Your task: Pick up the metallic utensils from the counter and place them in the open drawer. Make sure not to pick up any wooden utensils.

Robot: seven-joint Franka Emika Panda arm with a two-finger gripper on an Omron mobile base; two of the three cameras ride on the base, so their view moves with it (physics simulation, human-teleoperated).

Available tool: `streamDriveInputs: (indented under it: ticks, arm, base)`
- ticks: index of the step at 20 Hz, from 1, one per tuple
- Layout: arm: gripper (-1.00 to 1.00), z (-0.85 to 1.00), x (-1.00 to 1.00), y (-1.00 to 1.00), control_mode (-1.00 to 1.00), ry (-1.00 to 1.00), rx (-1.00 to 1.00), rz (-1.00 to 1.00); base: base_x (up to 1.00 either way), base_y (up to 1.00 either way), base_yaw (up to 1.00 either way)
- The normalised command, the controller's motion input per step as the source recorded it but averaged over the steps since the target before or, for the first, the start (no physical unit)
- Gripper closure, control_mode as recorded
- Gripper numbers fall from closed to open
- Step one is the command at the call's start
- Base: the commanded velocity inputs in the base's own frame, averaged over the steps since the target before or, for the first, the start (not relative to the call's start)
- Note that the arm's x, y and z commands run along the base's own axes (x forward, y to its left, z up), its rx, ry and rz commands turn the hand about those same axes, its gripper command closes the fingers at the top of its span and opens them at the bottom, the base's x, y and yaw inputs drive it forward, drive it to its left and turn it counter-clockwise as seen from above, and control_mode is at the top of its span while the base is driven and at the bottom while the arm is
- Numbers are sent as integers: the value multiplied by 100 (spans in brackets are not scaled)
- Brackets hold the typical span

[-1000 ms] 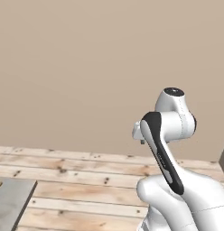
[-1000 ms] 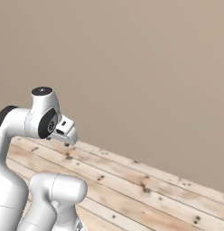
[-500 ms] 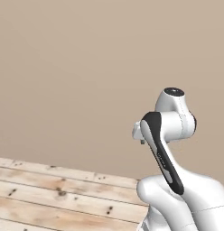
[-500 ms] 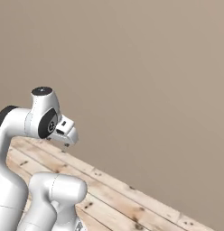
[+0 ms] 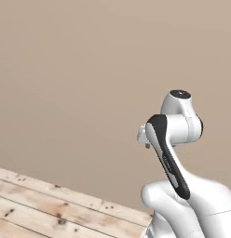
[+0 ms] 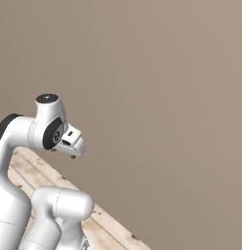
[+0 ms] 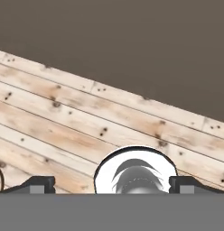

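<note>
The whole picture has slid since a moment ago, so the base is turning, not the things. The grey corner once at the lower left is gone. Now there is a tan wall point(image 5: 80, 69) and a wooden floor point(image 7: 64, 122) below. The tool point(image 7: 111, 185) is wide and holds nothing. The spoons, knife and drawer are somewhere else. There is no writing to read.

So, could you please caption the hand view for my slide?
Open pincer faces pale wooden floor planks meeting a plain dark wall.
</note>
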Motion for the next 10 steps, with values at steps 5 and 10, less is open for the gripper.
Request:
streamDriveInputs:
  ticks: [5, 10]
  arm:
    - [-100, 0, 0, 0, 100, 0, 0, 0]
    - [-100, 0, 0, 0, 100, 0, 0, 0]
  base:
    - [73, -28, 45]
    - [43, -34, 63]
